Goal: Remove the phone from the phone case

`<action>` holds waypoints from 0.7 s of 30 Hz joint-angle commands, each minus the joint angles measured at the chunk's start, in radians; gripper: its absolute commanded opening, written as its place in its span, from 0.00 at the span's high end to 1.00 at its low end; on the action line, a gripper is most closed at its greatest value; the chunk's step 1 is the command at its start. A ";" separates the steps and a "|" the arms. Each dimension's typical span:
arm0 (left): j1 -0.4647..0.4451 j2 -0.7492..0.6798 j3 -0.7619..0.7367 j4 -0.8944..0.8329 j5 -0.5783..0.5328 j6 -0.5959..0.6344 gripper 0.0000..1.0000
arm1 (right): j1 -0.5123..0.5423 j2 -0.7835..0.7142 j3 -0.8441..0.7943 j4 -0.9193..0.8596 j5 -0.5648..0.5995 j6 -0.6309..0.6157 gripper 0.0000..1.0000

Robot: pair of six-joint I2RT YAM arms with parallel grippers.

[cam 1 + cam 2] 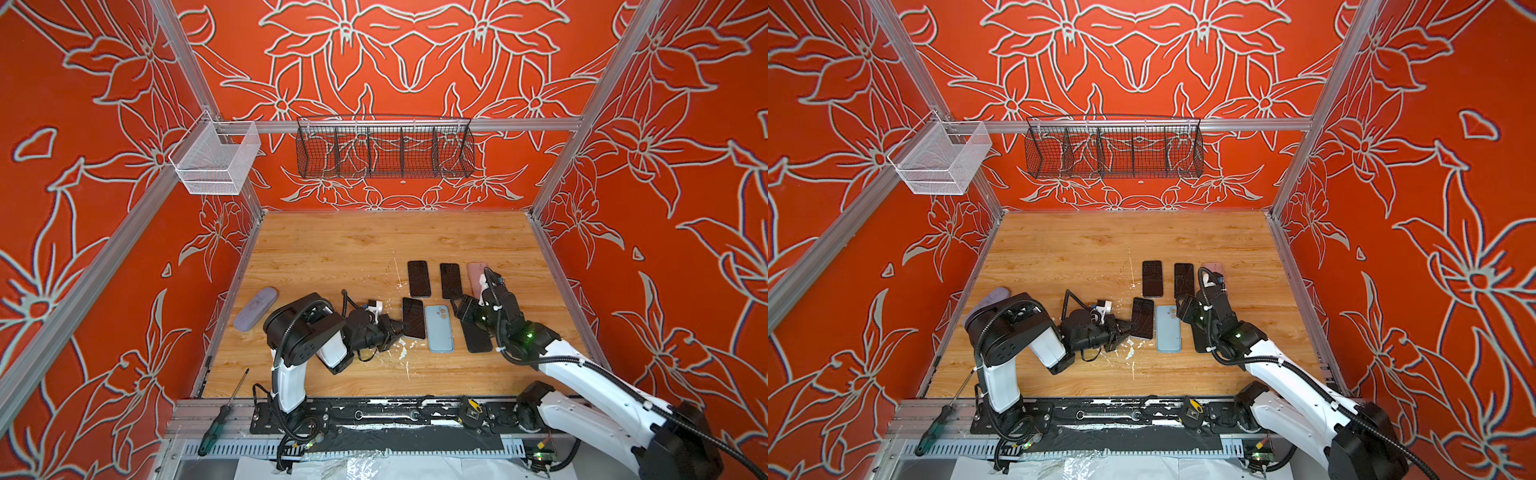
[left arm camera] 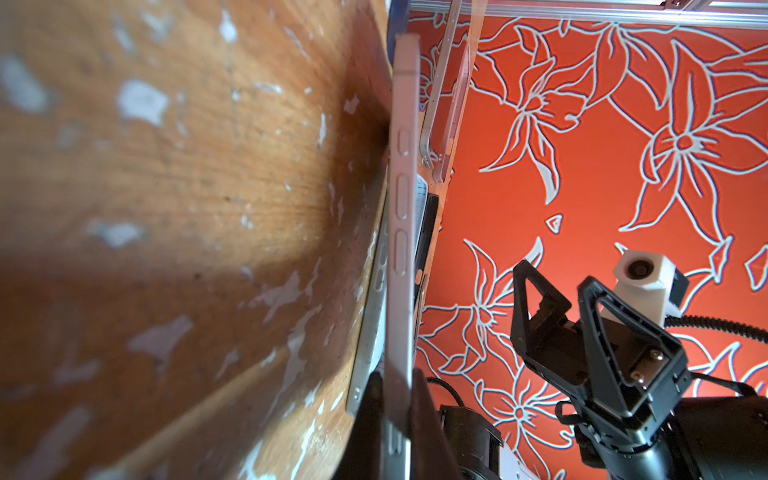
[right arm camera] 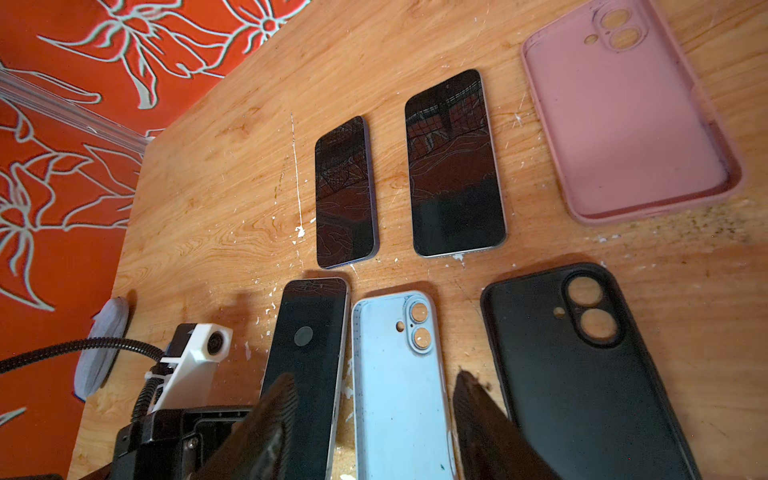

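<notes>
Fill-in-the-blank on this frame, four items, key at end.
The left gripper is ___ on the edge of the front-row phone.
The right gripper, holding nothing, stands ___.
The case between that phone and the black case is light ___.
The pink case is ___.
Missing: shut; open; blue; empty.

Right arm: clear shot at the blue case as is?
Likely yes. The right gripper hangs open over the blue case, nothing on top of it. Tight though: the phone in the left gripper and the black case flank it.
</notes>
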 commanded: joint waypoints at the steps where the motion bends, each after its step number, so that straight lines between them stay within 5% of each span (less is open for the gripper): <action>1: -0.006 -0.046 -0.008 -0.082 -0.029 0.017 1.00 | -0.007 -0.026 0.009 -0.023 -0.007 -0.011 0.38; 11: -0.022 -0.317 0.062 -0.608 -0.099 0.182 0.64 | -0.020 -0.045 0.020 -0.043 -0.007 -0.035 0.38; 21: -0.026 -0.345 0.087 -0.712 -0.110 0.202 0.39 | -0.030 -0.051 0.023 -0.047 -0.013 -0.051 0.38</action>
